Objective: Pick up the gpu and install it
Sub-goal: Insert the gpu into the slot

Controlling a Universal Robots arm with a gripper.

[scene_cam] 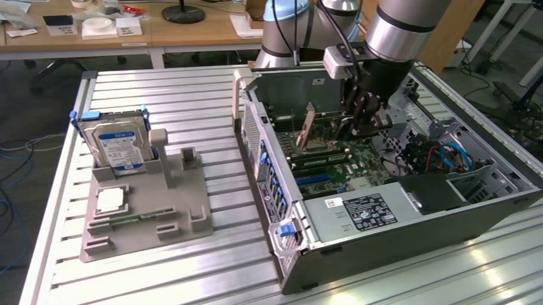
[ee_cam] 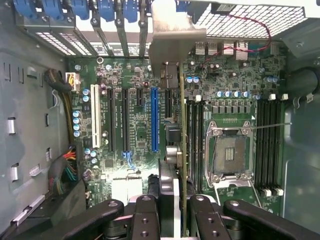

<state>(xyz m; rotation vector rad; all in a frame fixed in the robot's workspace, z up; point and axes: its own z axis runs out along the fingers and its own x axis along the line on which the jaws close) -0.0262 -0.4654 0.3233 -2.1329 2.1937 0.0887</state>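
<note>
- Tool point(scene_cam: 358, 124) clenched on the gpu point(ee_cam: 182, 125); I see the card pinched edge-on between the black fingers point(ee_cam: 145, 215).
- The gpu hangs inside the open computer case point(scene_cam: 382, 210), above the motherboard point(ee_cam: 130, 90), standing on its long edge.
- In the wrist view it lies between the blue slot point(ee_cam: 154, 120) and the memory slots point(ee_cam: 196, 140), with its pale bracket point(ee_cam: 175, 45) towards the perforated panel point(ee_cam: 240, 20).
- I cannot tell whether its lower edge touches a slot.
- On the bench point(scene_cam: 170, 95), at the exterior view's left, a grey holder point(scene_cam: 149, 210) carries the hard drive point(scene_cam: 117, 145) and a small silver chip point(scene_cam: 110, 201), well apart from the case.
</note>
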